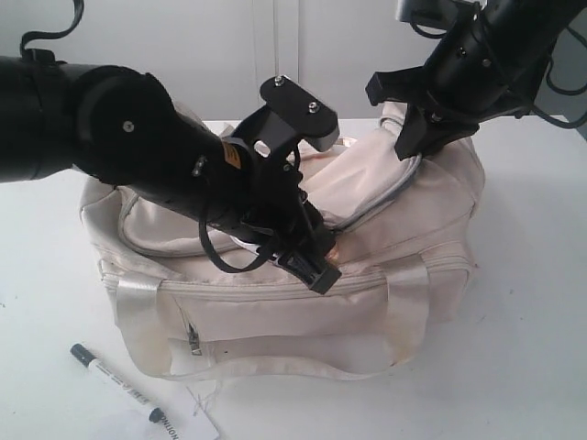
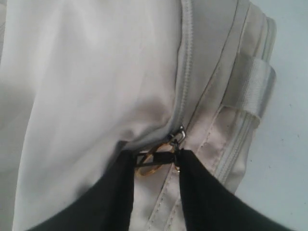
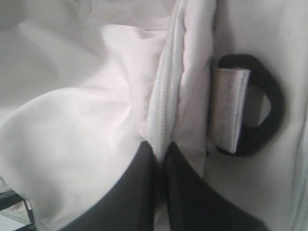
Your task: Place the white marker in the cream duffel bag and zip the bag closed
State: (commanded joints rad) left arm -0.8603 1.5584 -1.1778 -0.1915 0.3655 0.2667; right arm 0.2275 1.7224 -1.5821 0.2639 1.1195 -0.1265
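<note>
The white marker [image 1: 119, 383] lies on the table in front of the cream duffel bag [image 1: 275, 321], by its left front corner. My left gripper [image 1: 316, 268] is down on the bag's top front edge. In the left wrist view the left gripper [image 2: 156, 161] is closed on the gold zipper pull [image 2: 153, 168], just below the slider [image 2: 178, 136]. At the bag's far right end my right gripper [image 1: 410, 147] pinches the zipper edge. The right wrist view shows the right gripper [image 3: 160, 151] shut on the white zipper tape [image 3: 163, 106]. The top zipper is closed between the two grippers.
A flat white paper tag [image 1: 197, 422] lies on the table just right of the marker's tail. A black end ring [image 3: 269, 115] with a strap loop sits beside the right gripper. A shiny strap [image 2: 252, 89] crosses the bag's side. The left arm [image 1: 110, 137] hangs over the bag's left half.
</note>
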